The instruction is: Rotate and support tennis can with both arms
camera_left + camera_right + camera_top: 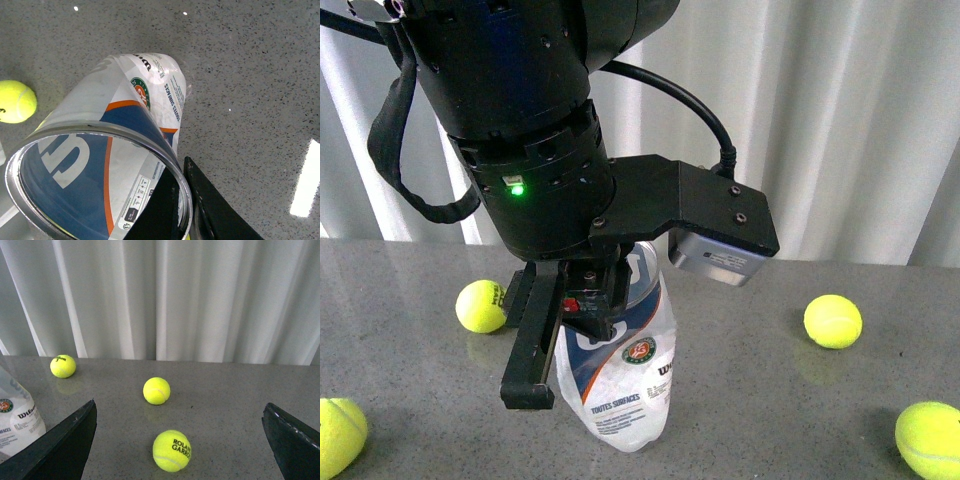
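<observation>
The tennis can (625, 380) is held tilted over the grey table, its open silver-rimmed end up and its base down at the tabletop. My left gripper (560, 360) points down and is shut on its upper wall. In the left wrist view one finger (160, 210) is inside the can (125, 115) and the other (215, 210) outside, pinching the rim. My right gripper (180, 405) is open and empty, low over the table. The can (17, 415) shows at the edge of the right wrist view, beside one finger (60, 445). The right gripper is out of the front view.
Several yellow-green tennis balls lie loose on the table: one (481, 305) left of the can, one (833, 321) at right, one (930, 438) at front right, one (335, 435) at front left. A ball (171, 450) lies between the right fingers. White curtain (820, 120) behind.
</observation>
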Tool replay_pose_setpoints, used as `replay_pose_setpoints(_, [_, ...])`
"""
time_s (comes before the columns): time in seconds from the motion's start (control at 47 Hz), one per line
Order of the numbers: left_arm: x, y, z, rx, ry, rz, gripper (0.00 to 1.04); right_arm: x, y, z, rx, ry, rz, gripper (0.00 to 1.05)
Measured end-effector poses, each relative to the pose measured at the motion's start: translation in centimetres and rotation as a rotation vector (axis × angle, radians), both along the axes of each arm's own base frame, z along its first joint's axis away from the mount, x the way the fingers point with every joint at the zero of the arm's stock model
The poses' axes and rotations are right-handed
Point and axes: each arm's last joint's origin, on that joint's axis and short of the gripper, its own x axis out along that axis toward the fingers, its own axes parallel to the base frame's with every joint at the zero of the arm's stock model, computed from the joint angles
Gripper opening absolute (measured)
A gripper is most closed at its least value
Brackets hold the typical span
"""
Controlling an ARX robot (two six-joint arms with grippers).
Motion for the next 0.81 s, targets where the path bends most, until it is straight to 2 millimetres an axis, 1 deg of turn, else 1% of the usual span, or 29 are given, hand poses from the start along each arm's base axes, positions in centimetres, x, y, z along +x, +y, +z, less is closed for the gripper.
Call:
replay_pose_setpoints(0.064, [0.0, -0.2, -0.4, 0.014, 0.013, -0.015, 0.04, 0.0, 0.0, 0.0, 0.0, 0.0, 0.0, 0.98])
replay_pose_setpoints(0.34, [0.0, -1.0, -0.5, 0.024, 0.019, -0.045, 0.04, 0.0, 0.0, 0.0, 0.0, 0.0, 0.0, 0.98])
replay_pose_setpoints(0.362, [0.1, -1.1, -0.4, 0.02, 0.02, -0.041, 0.05, 0.0, 0.0, 0.0, 0.0, 0.0, 0.0, 0.98])
replay_pose_setpoints(0.532, [0.3, -1.4, -0.2, -0.02, 0.039, -0.038, 0.39, 0.0, 0.0, 0.0, 0.0, 0.0, 0.0, 0.98])
replay_pose_setpoints(0.596, [0.4, -1.5, 0.1, -0.038, 0.04, -0.032, 0.46, 0.0, 0.0, 0.0, 0.0, 0.0, 0.0, 0.98])
replay_pose_setpoints(0.702, [0.4, -1.5, 0.5, -0.062, 0.044, -0.019, 0.62, 0.0, 0.0, 0.0, 0.0, 0.0, 0.0, 0.98])
replay_pose_setpoints(0.766, [0.4, -1.4, 0.6, -0.067, 0.047, -0.019, 0.69, 0.0, 0.0, 0.0, 0.0, 0.0, 0.0, 0.98])
replay_pose_setpoints(0.809, [0.4, -1.3, 0.7, -0.069, 0.047, -0.014, 0.76, 0.0, 0.0, 0.0, 0.0, 0.0, 0.0, 0.98])
